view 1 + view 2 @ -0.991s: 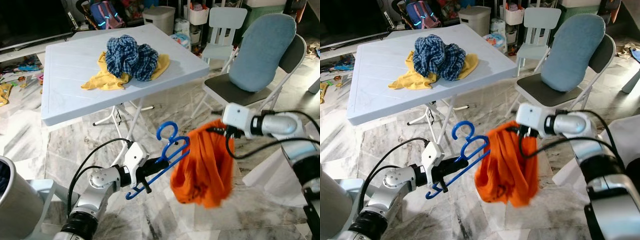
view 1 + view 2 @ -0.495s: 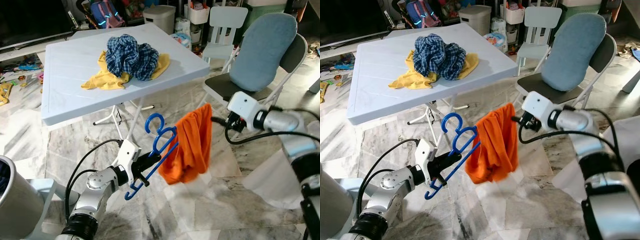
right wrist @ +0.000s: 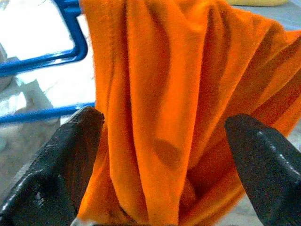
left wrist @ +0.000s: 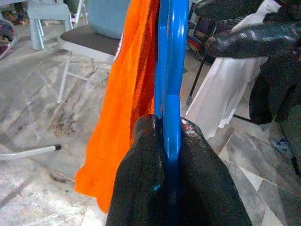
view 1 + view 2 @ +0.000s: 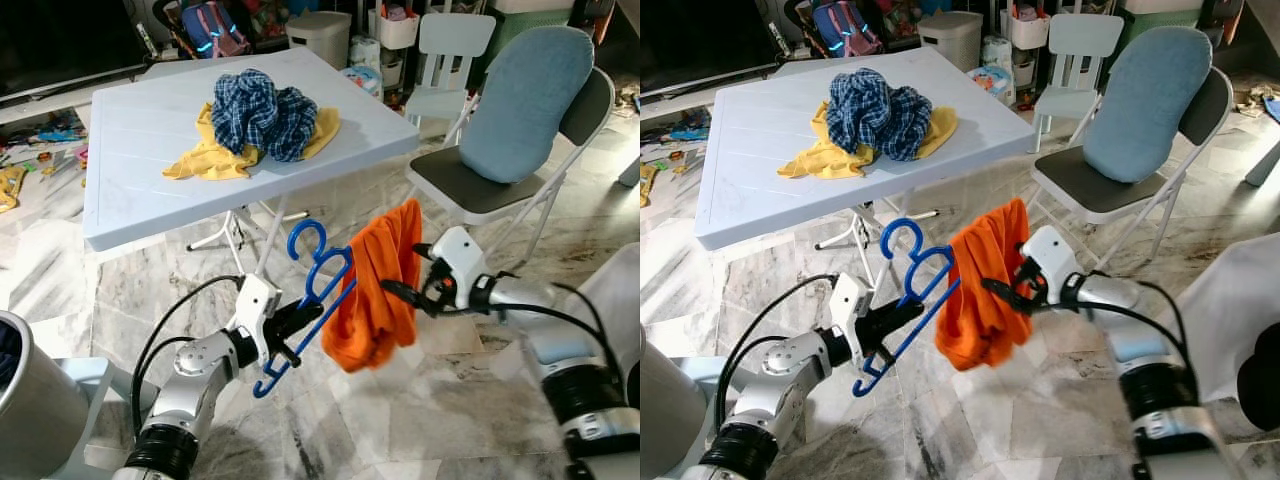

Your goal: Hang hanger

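Observation:
A blue plastic hanger (image 5: 322, 276) is held low over the floor, hook up, with my left gripper (image 5: 283, 328) shut on one of its sloping arms. In the left wrist view both black fingers (image 4: 146, 141) pinch the blue hanger bar (image 4: 169, 70). An orange garment (image 5: 382, 284) is draped over the hanger's far end and hangs down bunched. My right gripper (image 5: 402, 290) is at the garment's right side, open. In the right wrist view its fingers (image 3: 70, 155) stand wide apart with the orange cloth (image 3: 164, 94) between them.
A pale blue folding table (image 5: 130, 170) stands behind, carrying a plaid and yellow clothes heap (image 5: 262, 118). A folding chair with a blue cushion (image 5: 525, 100) is at the right. White cloth (image 5: 1230, 320) hangs at the far right. The floor is marble.
The right gripper let go of the orange garment, which now hangs on the hanger. It pulled away, then dropped lower and came back against the cloth. The left gripper shifted the hanger slightly left.

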Controlling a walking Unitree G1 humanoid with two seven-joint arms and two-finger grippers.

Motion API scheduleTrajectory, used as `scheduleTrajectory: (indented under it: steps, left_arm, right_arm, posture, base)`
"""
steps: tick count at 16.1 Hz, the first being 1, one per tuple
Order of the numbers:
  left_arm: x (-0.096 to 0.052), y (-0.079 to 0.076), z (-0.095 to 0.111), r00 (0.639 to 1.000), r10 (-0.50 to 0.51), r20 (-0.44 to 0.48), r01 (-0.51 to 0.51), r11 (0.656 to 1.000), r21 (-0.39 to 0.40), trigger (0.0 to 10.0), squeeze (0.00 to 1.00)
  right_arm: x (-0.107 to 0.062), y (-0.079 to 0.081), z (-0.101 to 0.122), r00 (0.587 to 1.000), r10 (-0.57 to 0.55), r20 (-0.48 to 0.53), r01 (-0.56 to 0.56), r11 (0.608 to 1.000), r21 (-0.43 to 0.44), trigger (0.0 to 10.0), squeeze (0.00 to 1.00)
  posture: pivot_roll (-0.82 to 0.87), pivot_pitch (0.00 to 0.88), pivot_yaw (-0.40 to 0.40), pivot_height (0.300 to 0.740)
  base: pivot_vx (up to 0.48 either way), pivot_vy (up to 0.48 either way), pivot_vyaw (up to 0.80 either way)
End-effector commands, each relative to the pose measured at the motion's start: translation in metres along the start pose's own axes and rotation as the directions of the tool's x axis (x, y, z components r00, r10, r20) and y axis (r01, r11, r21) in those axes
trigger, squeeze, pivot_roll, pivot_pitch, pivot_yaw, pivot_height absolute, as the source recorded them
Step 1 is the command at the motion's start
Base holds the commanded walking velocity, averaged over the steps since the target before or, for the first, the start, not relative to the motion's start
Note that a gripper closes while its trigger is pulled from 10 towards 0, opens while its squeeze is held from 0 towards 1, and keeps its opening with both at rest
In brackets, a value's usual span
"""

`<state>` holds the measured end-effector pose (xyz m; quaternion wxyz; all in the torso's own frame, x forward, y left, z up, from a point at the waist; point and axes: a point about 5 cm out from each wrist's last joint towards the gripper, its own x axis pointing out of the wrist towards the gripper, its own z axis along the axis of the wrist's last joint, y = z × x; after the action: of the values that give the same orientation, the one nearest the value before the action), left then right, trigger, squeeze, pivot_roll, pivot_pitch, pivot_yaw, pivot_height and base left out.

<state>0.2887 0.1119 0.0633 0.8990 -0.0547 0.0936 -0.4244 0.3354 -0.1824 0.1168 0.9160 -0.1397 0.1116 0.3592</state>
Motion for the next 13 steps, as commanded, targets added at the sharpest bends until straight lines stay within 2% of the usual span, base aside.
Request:
scheduleTrajectory:
  steps: [1,2,3,4,5,6,10,13]
  left_arm:
    - [0.002,0.0,0.014,0.999,-0.019,0.046,0.018,0.999,0.032,0.0,0.0]
    - [0.003,-0.001,0.015,0.999,-0.022,0.048,0.02,0.999,0.032,0.0,0.0]
    - [0.003,-0.002,0.015,0.998,-0.027,0.048,0.026,0.999,0.033,0.0,0.0]
    - [0.004,-0.003,0.015,0.998,-0.033,0.049,0.031,0.999,0.033,0.0,0.0]
    - [0.004,-0.004,0.016,0.998,-0.037,0.05,0.035,0.999,0.033,0.0,0.0]
    - [0.003,-0.004,0.016,0.998,-0.04,0.05,0.038,0.999,0.033,0.0,0.0]
    - [0.004,-0.008,0.018,0.997,-0.063,0.053,0.062,0.998,0.031,0.0,0.0]
    - [0.004,-0.009,0.017,0.996,-0.07,0.049,0.069,0.997,0.03,0.0,0.0]
  right_arm:
    - [0.0,-0.002,0.004,0.999,-0.03,0.025,0.029,0.999,0.022,10.0,0.95]
    - [0.002,0.0,0.005,0.998,-0.054,0.033,0.053,0.998,0.045,10.0,0.14]
    - [0.005,0.003,0.006,0.996,-0.081,0.04,0.078,0.995,0.061,10.0,0.0]
    - [0.008,0.004,0.005,0.994,-0.099,0.039,0.096,0.993,0.075,5.2,0.0]
    - [0.011,0.006,0.006,0.993,-0.11,0.039,0.106,0.99,0.088,4.0,0.0]
    - [0.014,0.008,0.006,0.992,-0.116,0.044,0.111,0.988,0.106,0.0,0.0]
    - [0.022,0.015,0.005,0.989,-0.135,0.053,0.125,0.979,0.16,0.0,0.0]
    - [0.02,0.012,0.003,0.985,-0.164,0.052,0.153,0.973,0.175,0.0,0.0]
  posture:
    - [-0.22,0.0,0.087,0.74]
    - [-0.22,0.0,0.086,0.74]
    - [-0.22,0.0,0.085,0.74]
    - [-0.22,0.0,0.085,0.74]
    - [-0.22,0.0,0.084,0.74]
    - [-0.22,0.0,0.083,0.74]
    - [-0.21,0.0,0.083,0.74]
    - [-0.22,0.0,0.085,0.74]
  base:
    - [0.0,0.0,0.0]
    - [0.0,0.0,0.0]
    - [0.0,0.0,0.0]
    - [0.0,0.0,0.0]
    - [0.0,0.0,0.0]
    - [0.0,0.0,0.0]
    - [0.0,0.0,0.0]
    - [0.0,0.0,0.0]
